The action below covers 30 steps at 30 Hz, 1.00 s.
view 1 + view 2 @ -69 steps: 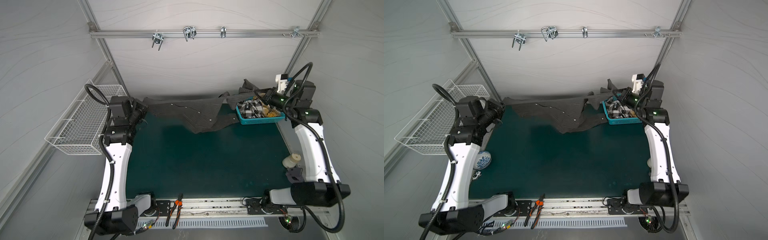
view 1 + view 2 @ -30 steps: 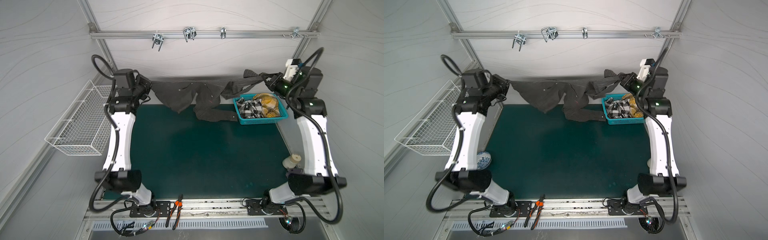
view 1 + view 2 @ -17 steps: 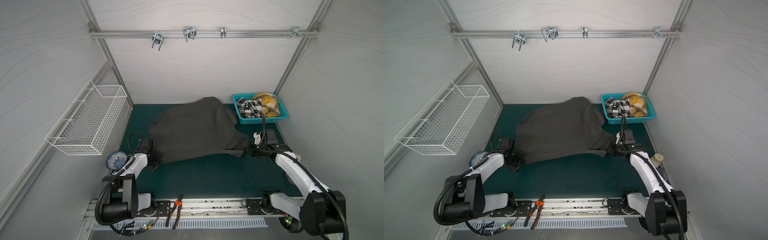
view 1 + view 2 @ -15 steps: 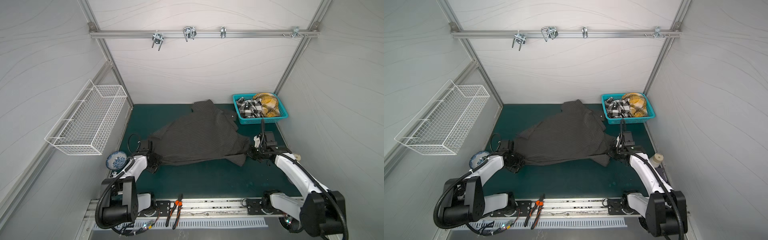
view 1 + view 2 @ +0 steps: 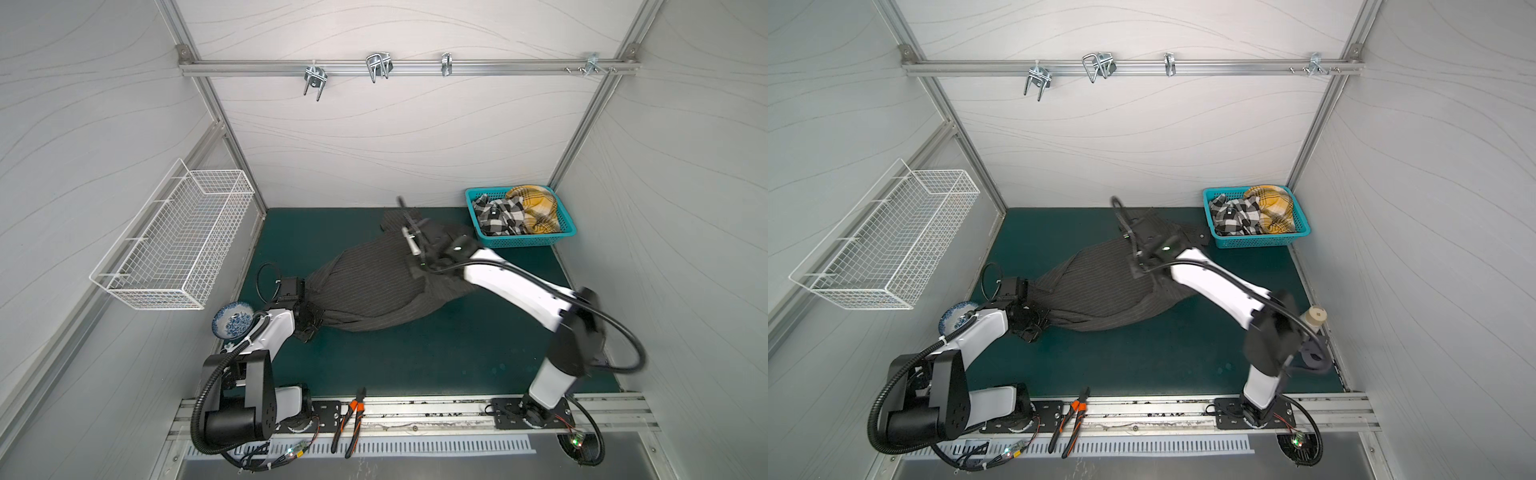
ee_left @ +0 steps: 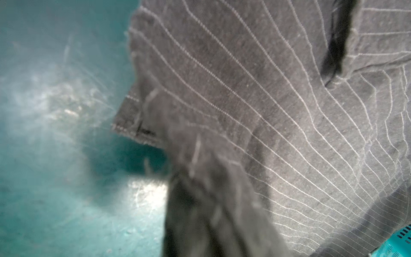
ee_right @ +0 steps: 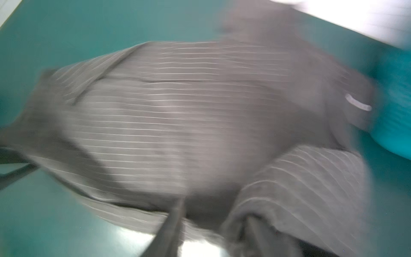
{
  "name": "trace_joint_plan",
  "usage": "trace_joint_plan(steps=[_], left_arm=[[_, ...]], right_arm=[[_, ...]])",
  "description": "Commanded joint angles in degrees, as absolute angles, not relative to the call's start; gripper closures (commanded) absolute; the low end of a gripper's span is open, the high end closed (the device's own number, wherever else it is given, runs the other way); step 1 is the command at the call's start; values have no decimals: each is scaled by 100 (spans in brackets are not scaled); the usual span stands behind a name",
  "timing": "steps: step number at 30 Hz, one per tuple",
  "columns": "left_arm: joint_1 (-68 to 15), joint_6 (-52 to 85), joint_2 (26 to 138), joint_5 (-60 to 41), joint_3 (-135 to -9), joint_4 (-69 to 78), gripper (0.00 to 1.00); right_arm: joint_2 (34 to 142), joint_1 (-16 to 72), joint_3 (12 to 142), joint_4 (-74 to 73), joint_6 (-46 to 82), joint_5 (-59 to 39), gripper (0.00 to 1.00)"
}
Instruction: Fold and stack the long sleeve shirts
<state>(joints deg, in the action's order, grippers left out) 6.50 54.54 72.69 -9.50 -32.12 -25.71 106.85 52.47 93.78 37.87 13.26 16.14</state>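
Open front, crowded back
Bare green mat (image 5: 415, 357) free from pliers (image 5: 349, 419) at the front rail up to striped shirt (image 5: 374, 291); blocked diagonally mid-mat by shirt and right arm (image 5: 511, 286) above it; teal basket (image 5: 523, 242) in far right corner.

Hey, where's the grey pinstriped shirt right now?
In both top views the grey pinstriped shirt lies bunched diagonally across the middle of the green mat, one end pinched in the left gripper, the other near the teal basket.
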Motion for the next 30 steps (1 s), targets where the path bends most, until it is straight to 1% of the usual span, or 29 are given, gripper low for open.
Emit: trace_joint_plan(steps=[1,2,3,6,8,10,12,13,14,16,18,19,22,27,28,30], left_arm=[[677,5362,7156,-755,-3445,-2688,100],[677,5353,7157,-772,-3445,-2685,100],[672,5357,7159,-782,-3437,-2684,100],[676,5353,7188,-830,-3453,-2659,100],[677,5312,7199,-854,-3504,-2726,100],[676,5251,7140,-852,-3558,-2824,100],[672,5185,7032,-835,-3585,-2910,100],[677,5149,6976,-821,-3582,-2943,100],[677,5125,6942,-824,-3584,-2961,100],[676,5074,6925,-847,-3592,-2997,100],[677,5021,6947,-879,-3610,-3023,100],[676,4995,6960,-899,-3619,-3039,100],[677,4951,6942,-914,-3625,-3042,100],[677,4845,6957,-943,-3661,-3052,100],[676,4822,6969,-963,-3664,-3036,100],[677,4809,6968,-1016,-3638,-2986,100]], right_arm=[[11210,5509,9168,4885,1337,1783,23],[11041,5542,8964,4756,1411,1782,17],[10788,5591,8729,4672,1473,1810,14],[9988,5589,8340,4917,1862,2134,11],[9455,5391,8119,5113,2163,2169,10],[8977,4954,7816,5117,2435,1831,10],[8705,4274,7540,4990,2630,1310,11],[8658,3899,7403,4885,2710,1086,13],[8681,3557,7324,4820,2807,954,16],[8891,2795,7150,4538,2957,520,17],[9197,2239,7085,4211,3074,23,19],[9416,2050,7100,4102,3133,-48,20],[9974,1774,7224,3723,3168,-296,22],[10635,1557,7225,2985,3500,-866,24],[10767,1531,7209,2856,3602,-925,26],[11027,1503,7207,2664,3754,-1060,36]])
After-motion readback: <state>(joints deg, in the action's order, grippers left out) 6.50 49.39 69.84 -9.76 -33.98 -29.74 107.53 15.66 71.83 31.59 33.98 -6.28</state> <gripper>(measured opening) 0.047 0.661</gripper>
